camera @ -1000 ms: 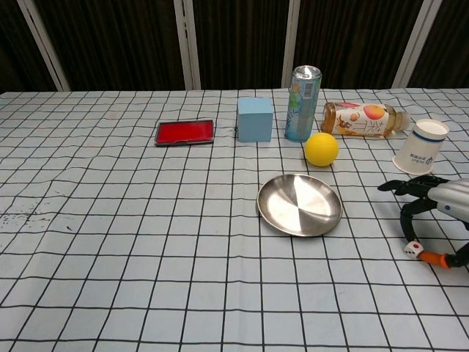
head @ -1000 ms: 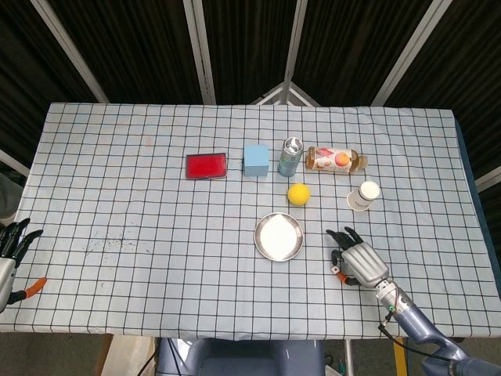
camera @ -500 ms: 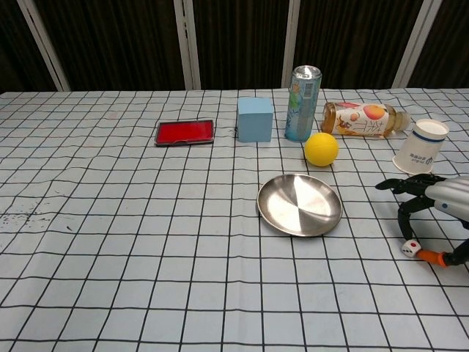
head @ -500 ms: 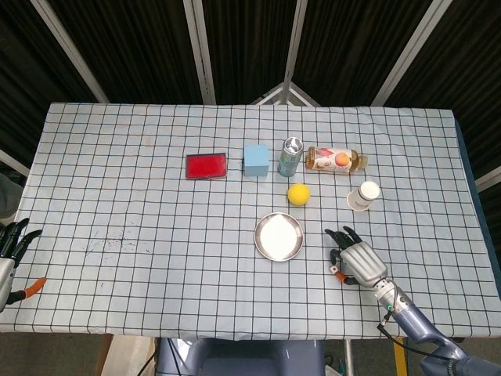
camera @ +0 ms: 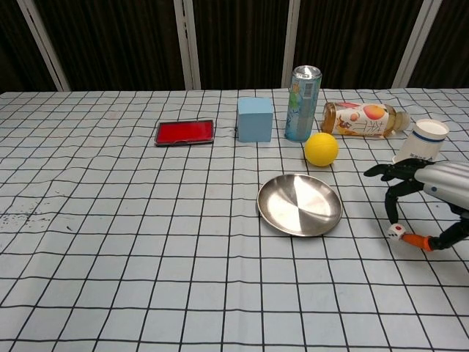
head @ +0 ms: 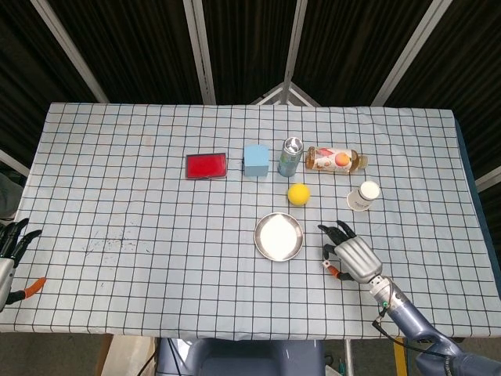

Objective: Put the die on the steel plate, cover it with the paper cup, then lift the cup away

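- Two hands show in the head view. The right hand (head: 350,254) is low over the bench (head: 117,172), just right of the steel plate (head: 278,236), with its fingers (head: 337,232) pointing away from the robot. Compared with the picture one second ago, it has moved toward the plate. The die can be seen here, at the tip of the thumb.
- The paper cup (head: 363,195) stands mouth down beyond the fingers, a little to the right and apart from them. The yellow ball (head: 298,194) is beyond the plate.
- The left hand (head: 11,243) is at the far left edge of the bench, fingers apart and holding nothing.
- Turning to the chest view, the right hand (camera: 418,194) holds the die (camera: 396,231) pinched between its thumb and a dark finger, and the other fingers (camera: 381,171) are spread. The die was further right before and is now nearer the steel plate (camera: 300,204), but it is not yet over the rim.
- I cannot tell whether the die is lifted fully off the cloth.
- The paper cup (camera: 421,139) is just behind the hand.
- My judgement: the carry is under way, and the hand must go more to the left before it releases. The pinch looks light, so the die may slip.
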